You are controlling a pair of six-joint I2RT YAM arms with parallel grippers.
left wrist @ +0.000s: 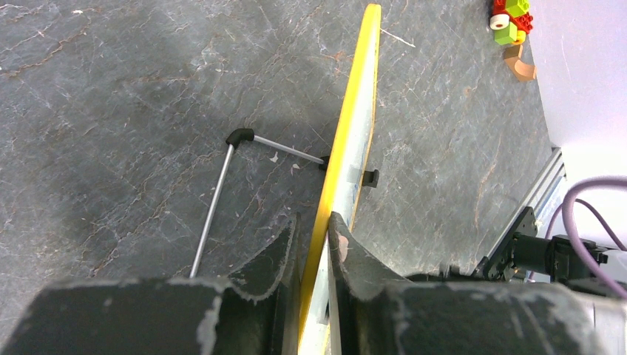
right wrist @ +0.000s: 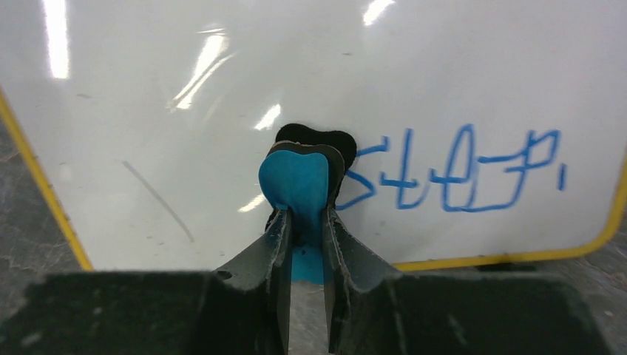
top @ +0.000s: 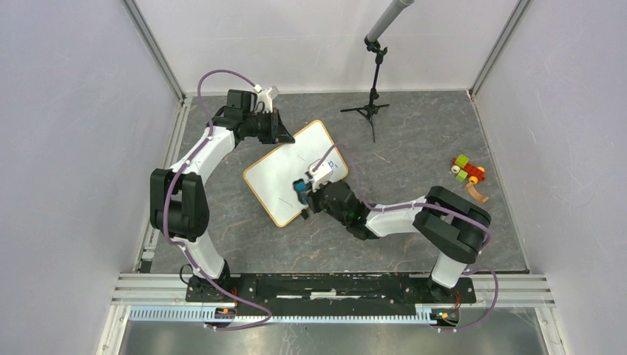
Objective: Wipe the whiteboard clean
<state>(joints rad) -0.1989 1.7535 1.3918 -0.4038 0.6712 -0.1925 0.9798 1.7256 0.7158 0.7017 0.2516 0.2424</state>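
The right gripper was clamped on a small blue eraser with a black felt pad, its two dark fingers pinching the blue body from either side. The felt end was pressed against the face of the whiteboard, a flat white rectangular board with rounded corners and a thin yellow-orange frame. In the right wrist view the eraser sat at the lower middle of the board, touching the left end of a line of blue handwriting that ran toward the lower right corner. The rest of the white face to the left and above showed only glare and a faint grey streak.

The left gripper was closed on the board's framed edge, one finger on each face; in the left wrist view the board appeared edge-on, running from the jaws toward the top of the frame. A thin bent metal rod with a black elbow joined the board's back at a small black clip.

In the top view the board lay diagonally at centre left of the dark grey stone-patterned mat, the left gripper at its upper left edge and the right over its lower right part. A black tripod stand stood at upper centre, and a cluster of coloured toy blocks lay well apart at right
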